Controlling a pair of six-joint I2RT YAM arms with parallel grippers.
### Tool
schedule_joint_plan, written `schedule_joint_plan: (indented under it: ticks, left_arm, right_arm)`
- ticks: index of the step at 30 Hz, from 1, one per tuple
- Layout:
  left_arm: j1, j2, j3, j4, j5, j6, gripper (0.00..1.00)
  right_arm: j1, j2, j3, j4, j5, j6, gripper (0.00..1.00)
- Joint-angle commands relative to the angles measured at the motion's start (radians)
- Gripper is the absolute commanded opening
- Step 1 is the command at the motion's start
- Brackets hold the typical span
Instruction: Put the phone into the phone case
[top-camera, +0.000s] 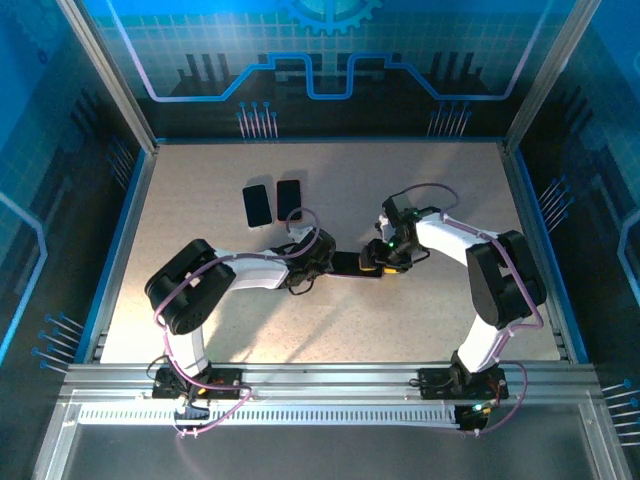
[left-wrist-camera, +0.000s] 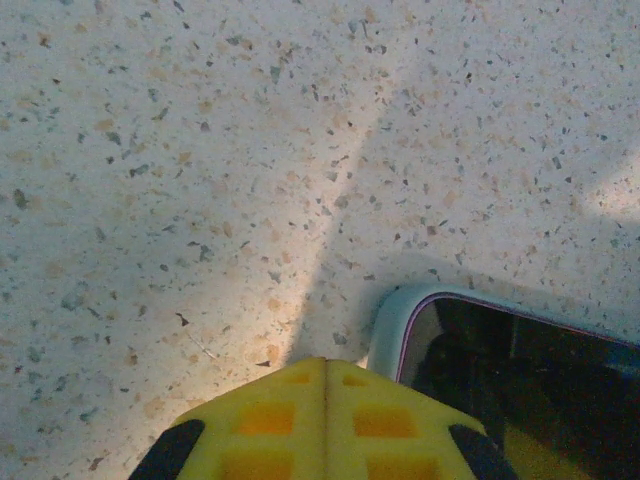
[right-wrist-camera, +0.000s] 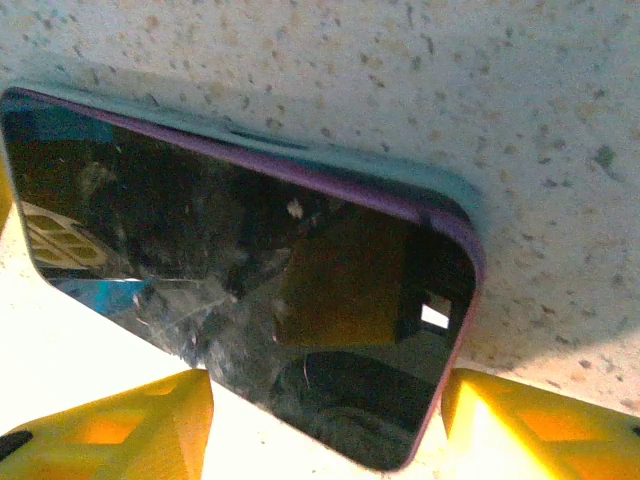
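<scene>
**Phone flat in its case, mid-table, between two grippers**

From above: phone (top-camera: 352, 264) lying flat on the speckled table (top-camera: 250, 330), roughly mid-table, long axis running left to right; left gripper (top-camera: 322, 260) at its left end, right gripper (top-camera: 380, 258) at its right end; both arms bent inward from the near edge to meet there.

Through the left wrist camera: yellow fingers (left-wrist-camera: 280, 420) pressed together, seam closed down the middle, nothing pinched between them; joined tip low over the table, just beside a rounded corner of the phone case (left-wrist-camera: 384, 335); touching or barely apart, cannot tell; pale rim of the case wrapped round that corner, a thin purple line inside it, then dark glass.

Through the right wrist camera: jaws spread, one yellow pad (right-wrist-camera: 110, 435) at the lower left of that view and the other at the lower right, the near end of the phone between them; lower-right pad just beside the phone's purple edge, contact impossible to judge; lower-left pad's tip right at the phone's near long edge, no clear gap there; no pinch on anything. Dark screen face up, smudged and reflective; purple edge along the far long side and round the near corner; pale grey-green case wall outside that edge on the far side, hugging it; seated all the way round or not, cannot tell, the near long side washed out by glare.

Farther back on the table, well apart from both grippers: dark slab (top-camera: 257, 205) and, just beside it, red-rimmed slab (top-camera: 288, 199), both lying flat.
</scene>
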Motion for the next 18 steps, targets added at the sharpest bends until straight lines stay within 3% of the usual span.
schedule_joint_plan:
  ticks: [1, 18]
  left_arm:
    - [0.007, -0.024, -0.023, 0.035, 0.015, -0.019, 0.00]
    - [0.009, -0.080, -0.043, 0.000, -0.006, 0.004, 0.00]
  right_arm:
    - [0.015, -0.019, 0.028, -0.060, 0.028, -0.007, 0.63]
    - [0.013, -0.132, 0.005, -0.052, 0.032, 0.001, 0.63]
